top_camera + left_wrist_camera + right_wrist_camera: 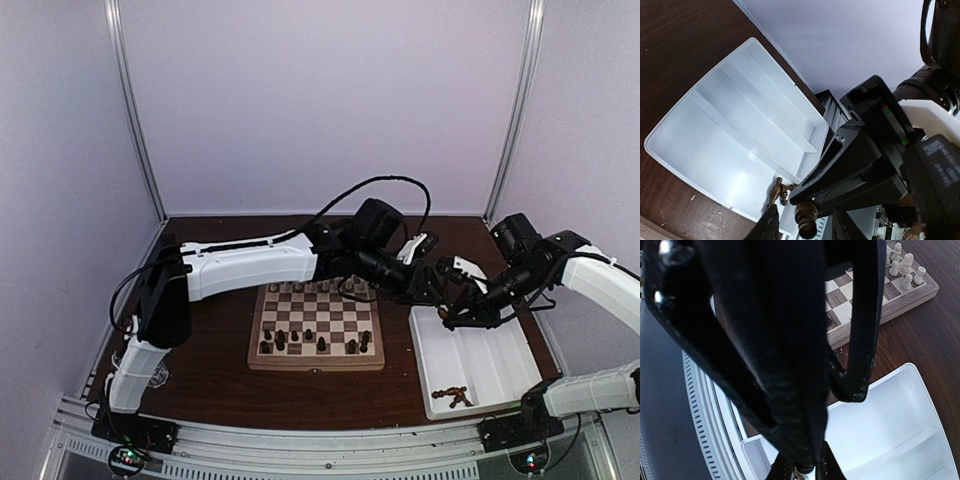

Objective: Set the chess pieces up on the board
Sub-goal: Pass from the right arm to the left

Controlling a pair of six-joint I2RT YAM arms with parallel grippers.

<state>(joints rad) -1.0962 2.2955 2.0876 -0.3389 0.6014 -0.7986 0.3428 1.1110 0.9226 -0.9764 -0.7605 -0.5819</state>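
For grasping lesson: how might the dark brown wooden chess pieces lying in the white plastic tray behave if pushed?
The dark brown wooden chess pieces lie on their sides, so probably roll. Small, likely light. The white plastic tray looks smooth; they may slide.

A robot test cell in a lab: plain pale panels (pixel 320 100) framed by aluminium posts (pixel 135 110) enclose the dark table (pixel 200 385) behind and beside the left gripper (pixel 437 287). A slotted metal rail (pixel 330 447) carrying both arm bases lies nearer than it.
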